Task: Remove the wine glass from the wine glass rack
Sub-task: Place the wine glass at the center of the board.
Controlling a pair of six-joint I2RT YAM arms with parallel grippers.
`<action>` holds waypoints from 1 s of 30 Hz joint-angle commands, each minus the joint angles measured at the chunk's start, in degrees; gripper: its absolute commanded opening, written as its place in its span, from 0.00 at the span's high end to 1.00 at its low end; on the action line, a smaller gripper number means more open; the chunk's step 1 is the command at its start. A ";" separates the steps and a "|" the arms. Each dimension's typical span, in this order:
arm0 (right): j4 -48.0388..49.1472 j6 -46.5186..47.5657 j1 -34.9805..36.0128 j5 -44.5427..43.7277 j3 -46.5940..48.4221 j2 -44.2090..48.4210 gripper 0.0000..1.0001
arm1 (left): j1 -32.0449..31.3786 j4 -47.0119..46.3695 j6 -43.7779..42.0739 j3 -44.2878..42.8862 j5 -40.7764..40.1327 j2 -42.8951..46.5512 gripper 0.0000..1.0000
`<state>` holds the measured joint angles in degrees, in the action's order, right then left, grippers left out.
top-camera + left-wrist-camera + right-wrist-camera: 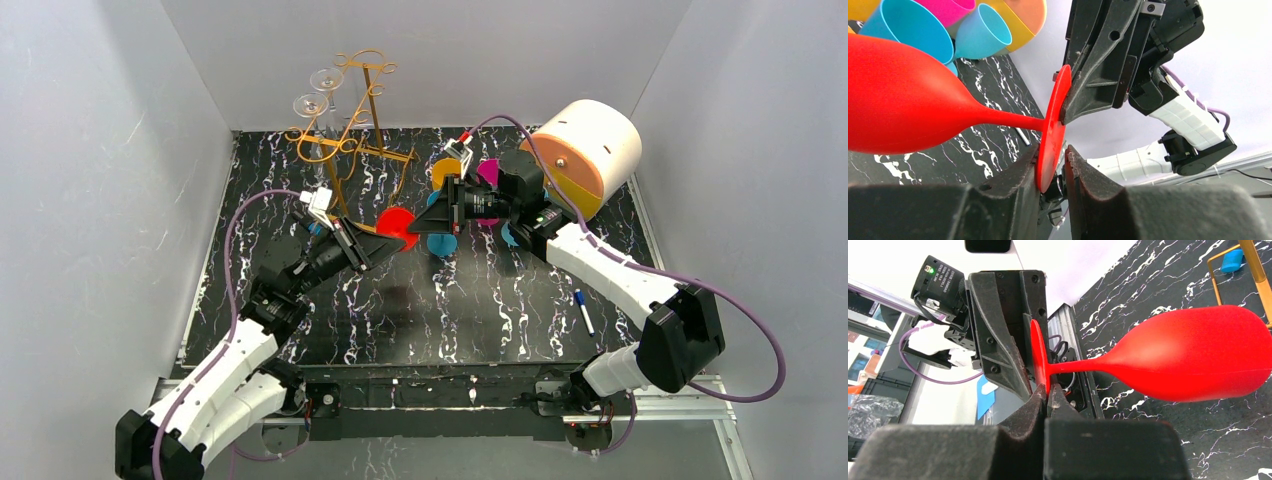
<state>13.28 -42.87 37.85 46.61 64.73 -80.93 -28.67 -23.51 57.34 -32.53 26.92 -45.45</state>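
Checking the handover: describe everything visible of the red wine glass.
The red wine glass looks like opaque matte plastic: rounded bowl, thin stem, flat disc foot. It is held upside down in the air, bowl toward the table. The right gripper is shut on the foot's rim; the left gripper straddles the opposite rim, touching it on one side.

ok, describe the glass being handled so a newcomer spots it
Above the black marbled table, look in front of the golden wire rack. The wine glass hangs upside down between the left gripper and the right gripper. It alone is opaque red; the rack's glasses are clear.
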 commanded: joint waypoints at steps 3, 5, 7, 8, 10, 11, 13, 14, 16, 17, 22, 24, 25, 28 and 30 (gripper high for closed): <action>0.85 1.56 -0.12 -0.34 -0.22 1.74 0.99 | -0.07 -0.97 -1.07 0.51 -3.52 1.61 0.83; 0.83 1.48 -0.14 -0.04 -0.05 1.66 0.99 | -0.07 -1.76 -0.76 0.45 -2.21 0.39 0.86; 0.71 1.48 -0.13 -0.01 -0.03 1.66 0.99 | -0.12 -2.59 -0.57 0.36 -0.59 -0.68 0.87; 0.62 1.52 -0.13 -0.05 -0.04 1.65 0.99 | -0.16 -2.79 -0.63 0.18 0.31 -0.95 0.85; 0.67 1.56 -0.12 -0.34 -0.13 1.65 0.99 | -0.16 -2.77 -1.19 -0.27 1.57 -1.25 0.87; 0.69 1.56 -0.14 -0.28 -0.06 1.58 0.99 | -0.24 -2.73 -1.40 -0.33 1.65 -1.11 0.90; 0.70 1.50 -0.10 0.14 0.11 1.43 0.99 | -0.25 -2.75 -1.44 -0.16 1.04 -0.67 0.96; 0.70 1.48 -0.09 0.29 0.13 1.46 0.99 | -0.25 -2.77 -1.55 -0.21 0.89 -0.55 0.99; 0.53 1.48 -0.12 0.49 0.16 1.59 0.94 | -0.25 -2.68 -2.04 -0.45 1.21 -0.66 1.00; 0.45 1.48 -0.13 0.38 0.14 1.70 0.87 | -0.25 -2.68 -2.44 -0.55 1.52 -0.87 1.00; -0.87 2.60 -0.26 -2.63 -0.17 3.33 0.51 | -0.25 -2.19 -5.91 -0.68 4.55 -0.72 1.00; -1.39 3.39 -0.47 -4.78 -0.75 4.95 0.46 | -0.25 1.60 -10.08 -2.35 5.46 -0.46 1.00; -1.41 3.75 -0.68 -6.22 -1.20 5.70 0.44 | -0.25 3.70 -12.64 -3.07 6.26 -0.25 1.00; -1.40 4.75 -1.27 -11.55 -2.87 8.47 0.41 | -0.25 10.63 -21.58 -4.34 9.06 1.20 1.00; -1.26 4.89 -1.88 -16.04 -4.26 10.72 0.40 | -0.25 13.42 -25.53 -3.87 10.47 2.96 1.00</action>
<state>10.37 -40.03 37.08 39.18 61.95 -75.02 -28.69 -17.12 43.64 -34.15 32.62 -46.04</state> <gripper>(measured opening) 0.586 0.025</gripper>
